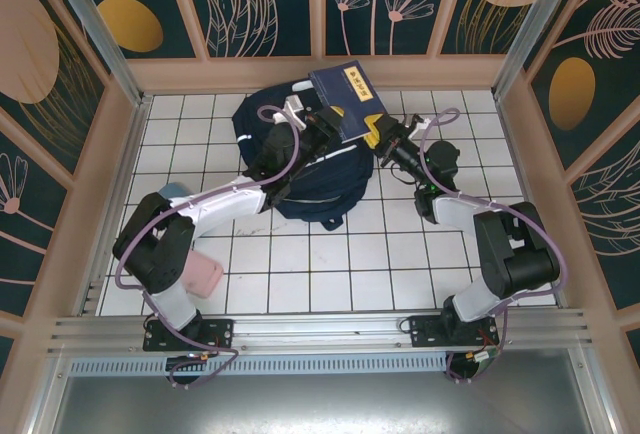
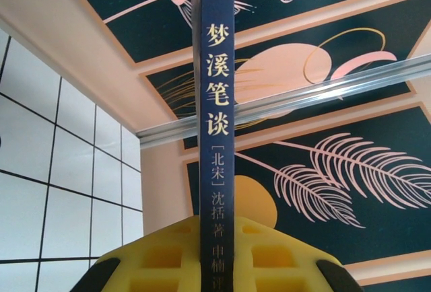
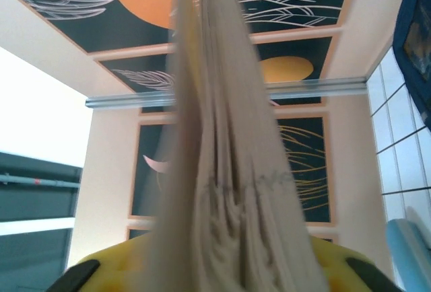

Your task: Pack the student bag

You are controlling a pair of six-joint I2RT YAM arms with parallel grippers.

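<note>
The student bag, navy with black straps, lies on the white tiles behind the two arms. Above its far edge a small dark-blue book with gold lettering is held up in the air. My left gripper is shut on it from the left; in the left wrist view the book's spine stands upright between the yellow pads. My right gripper is closing on it from the right; in the right wrist view the fanned page edges stand between the yellow pads.
A pink case lies on the tiles beside the left arm's base, and a pale blue object sits behind that arm. Patterned walls close off the back and both sides. A corner of the bag appears at the right wrist view's edge.
</note>
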